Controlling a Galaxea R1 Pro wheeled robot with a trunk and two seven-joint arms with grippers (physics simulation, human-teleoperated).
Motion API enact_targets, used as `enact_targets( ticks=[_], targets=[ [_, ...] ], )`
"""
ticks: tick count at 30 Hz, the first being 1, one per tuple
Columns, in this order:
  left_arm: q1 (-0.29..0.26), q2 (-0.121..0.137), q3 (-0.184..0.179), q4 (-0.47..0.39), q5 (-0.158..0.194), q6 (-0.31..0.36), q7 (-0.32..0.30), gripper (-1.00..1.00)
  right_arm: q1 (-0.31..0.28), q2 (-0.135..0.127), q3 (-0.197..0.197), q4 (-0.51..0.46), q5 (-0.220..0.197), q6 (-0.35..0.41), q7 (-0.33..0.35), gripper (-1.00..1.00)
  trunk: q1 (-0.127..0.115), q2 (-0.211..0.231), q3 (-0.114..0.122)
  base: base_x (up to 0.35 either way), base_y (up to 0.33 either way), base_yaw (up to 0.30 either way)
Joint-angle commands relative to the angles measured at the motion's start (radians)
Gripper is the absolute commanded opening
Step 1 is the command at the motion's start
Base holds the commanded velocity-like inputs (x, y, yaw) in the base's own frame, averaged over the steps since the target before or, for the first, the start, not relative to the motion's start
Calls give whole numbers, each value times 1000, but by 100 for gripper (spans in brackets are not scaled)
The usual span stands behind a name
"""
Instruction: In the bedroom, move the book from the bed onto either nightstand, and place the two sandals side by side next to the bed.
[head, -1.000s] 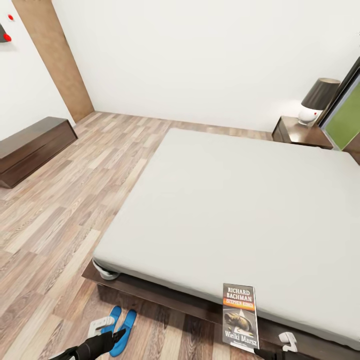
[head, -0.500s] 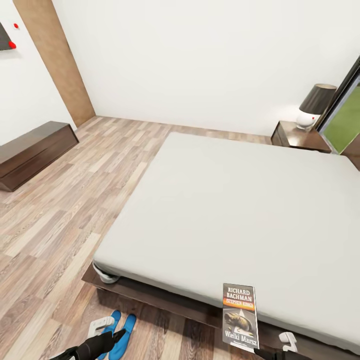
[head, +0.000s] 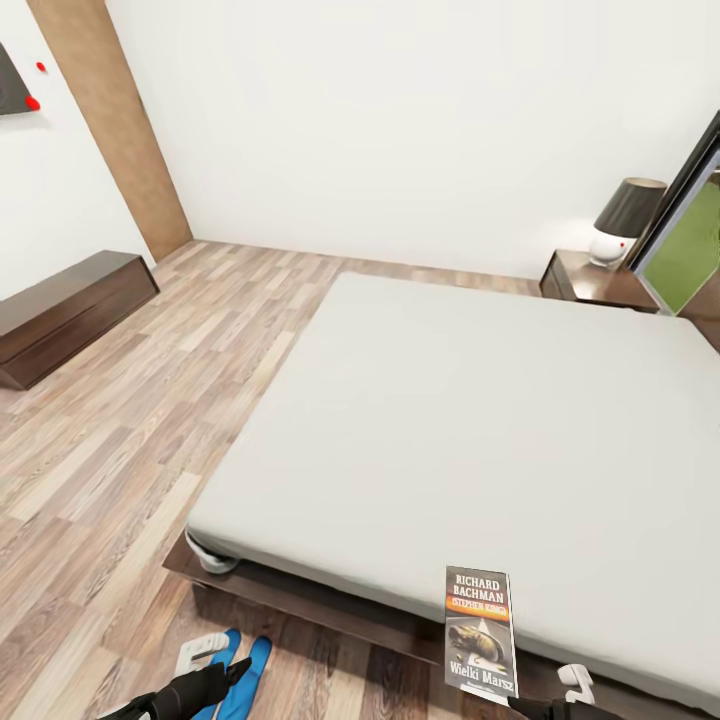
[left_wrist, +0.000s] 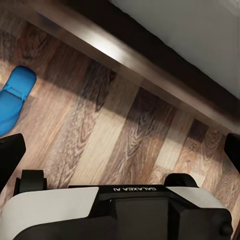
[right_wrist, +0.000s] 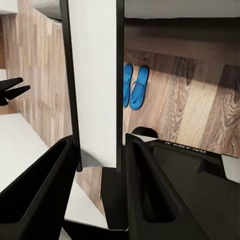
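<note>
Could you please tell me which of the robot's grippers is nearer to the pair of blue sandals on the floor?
Left. The left gripper hovers just above the sandals at the foot of the bed, while the right gripper is off to their right, clamped on the book.

A: Where's the book (head: 481, 635) right now?

B: Standing upright off the mattress, clamped between the right gripper's fingers (right_wrist: 45, 195). Dark cover, "RICHARD BACHMAN" in white, orange band, "Wielki Marsz" at the bottom.

A: And the sandals (head: 236, 668)?

B: Both bright blue, lying side by side on the wood floor just beside the bed's (head: 480, 420) corner. A dark nightstand (head: 592, 280) sits at the far side of the bed.
</note>
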Motion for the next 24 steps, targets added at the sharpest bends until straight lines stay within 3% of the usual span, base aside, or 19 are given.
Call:
enact_targets(
  ticks=[1, 24],
  targets=[
    [-1, 0, 2, 1, -3, -5, -3, 100, -1, -1, 6, 0, -10, 10, 2, -100, 0, -1, 0, 0, 0, -52],
    [-1, 0, 2, 1, -3, -5, -3, 100, -1, -1, 6, 0, -9, 10, -1, -100, 0, -1, 12, 0, 0, -53]
  ],
)
